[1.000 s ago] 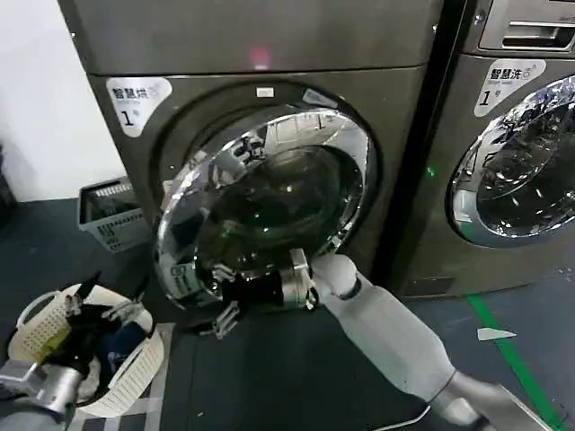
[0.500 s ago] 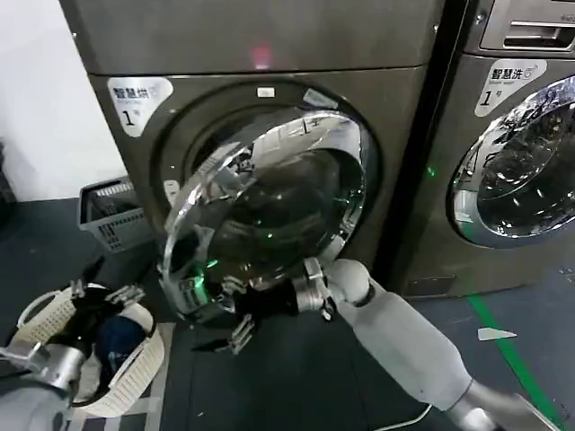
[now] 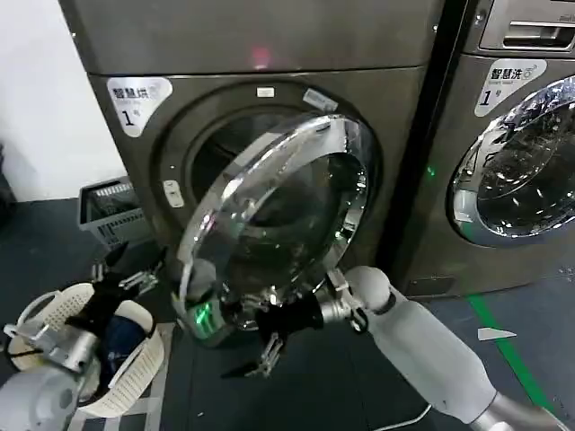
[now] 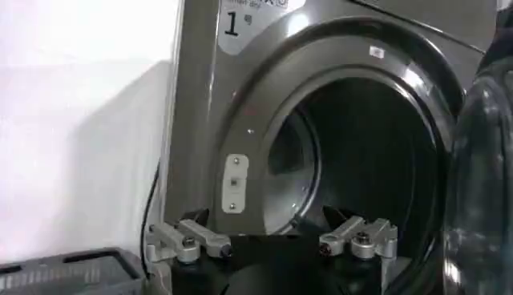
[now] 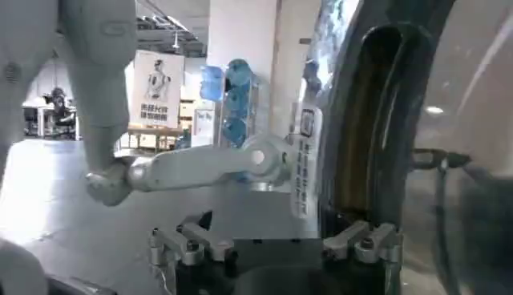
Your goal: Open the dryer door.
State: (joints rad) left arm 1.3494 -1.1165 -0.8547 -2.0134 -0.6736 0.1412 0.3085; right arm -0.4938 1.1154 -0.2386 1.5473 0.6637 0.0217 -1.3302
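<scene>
Dryer door is unlatched and swung partway out from the dryer, hinged on its right side, free edge toward the room. Drum opening is exposed and dark inside.

Right gripper sits low, just beside the door's bottom rim, arm reaching in from the right. Fingers spread, holding nothing; looks like it's hooking or nudging the inner rim rather than clamping, though contact is hard to confirm from here. Low placement makes sense: pushes the door along its swing arc without blocking the glass. Right wrist view has the door's inner frame close alongside its fingers.

Left gripper is moving off to the left above the laundry basket, released, not involved; its fingers point at the open drum.

Dark floor, small grey crate by the white wall, second machine on the right, green tape line on the floor. I'd say the door needs more swing to be fully open.
</scene>
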